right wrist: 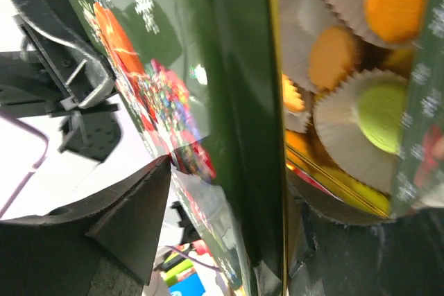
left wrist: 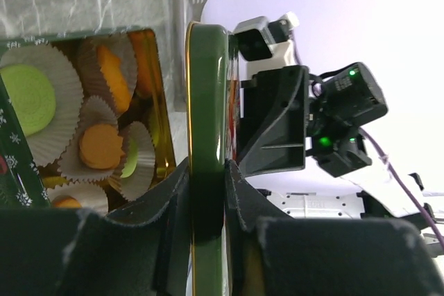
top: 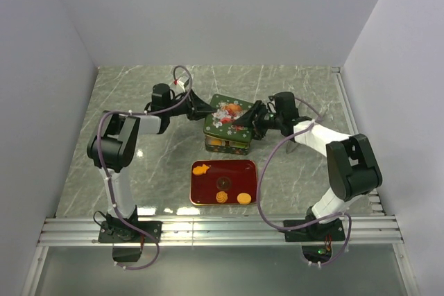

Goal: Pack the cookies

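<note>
White-walled booth, grey marble tabletop (top: 139,84), left gripper (top: 205,110) clamping tin lid (top: 232,113), right gripper (top: 250,119) unclenched.

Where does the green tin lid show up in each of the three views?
Top external: tin lid at centre, over the open tin.
Left wrist: edge-on, a vertical green band at centre, pinched by the left gripper.
Right wrist: slanting top to bottom, left of centre.
Shared landmark: the open tin, left in the left wrist view, right in the right wrist view.
</note>
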Available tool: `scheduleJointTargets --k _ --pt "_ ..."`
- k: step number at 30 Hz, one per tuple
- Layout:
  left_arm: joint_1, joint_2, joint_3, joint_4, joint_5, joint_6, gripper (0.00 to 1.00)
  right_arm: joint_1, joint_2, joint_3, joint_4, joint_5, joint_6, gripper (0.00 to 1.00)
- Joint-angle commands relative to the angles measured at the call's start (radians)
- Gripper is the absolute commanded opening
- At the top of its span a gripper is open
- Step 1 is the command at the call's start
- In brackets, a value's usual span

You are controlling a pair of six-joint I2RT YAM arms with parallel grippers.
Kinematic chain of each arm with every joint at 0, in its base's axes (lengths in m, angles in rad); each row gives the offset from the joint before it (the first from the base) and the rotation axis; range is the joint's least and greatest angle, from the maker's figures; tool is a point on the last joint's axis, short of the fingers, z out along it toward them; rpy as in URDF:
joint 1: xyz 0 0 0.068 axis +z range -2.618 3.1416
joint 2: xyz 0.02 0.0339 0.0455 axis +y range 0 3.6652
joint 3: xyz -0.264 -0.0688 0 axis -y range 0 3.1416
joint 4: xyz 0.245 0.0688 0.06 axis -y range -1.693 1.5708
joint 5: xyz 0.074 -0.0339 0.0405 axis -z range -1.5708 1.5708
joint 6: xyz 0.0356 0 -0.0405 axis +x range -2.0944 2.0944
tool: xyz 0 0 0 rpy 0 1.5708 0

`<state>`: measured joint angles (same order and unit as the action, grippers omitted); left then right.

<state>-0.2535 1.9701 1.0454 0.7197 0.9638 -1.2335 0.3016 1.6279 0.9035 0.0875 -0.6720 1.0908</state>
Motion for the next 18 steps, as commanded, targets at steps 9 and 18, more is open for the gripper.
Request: scheduleJointTargets --k 9,18 --pt "-0.036 -0.030 -0.025 -0.140 -0.082 0.169 0.10 -0.056 -0.030 0.071 -0.224 0.069 -0.129 0.63" --pt "-0.036 -0.020 -0.065 -0.124 -0.128 0.166 0.08 -0.094 0.026 0.080 -0.233 0.011 -0.140 0.63"
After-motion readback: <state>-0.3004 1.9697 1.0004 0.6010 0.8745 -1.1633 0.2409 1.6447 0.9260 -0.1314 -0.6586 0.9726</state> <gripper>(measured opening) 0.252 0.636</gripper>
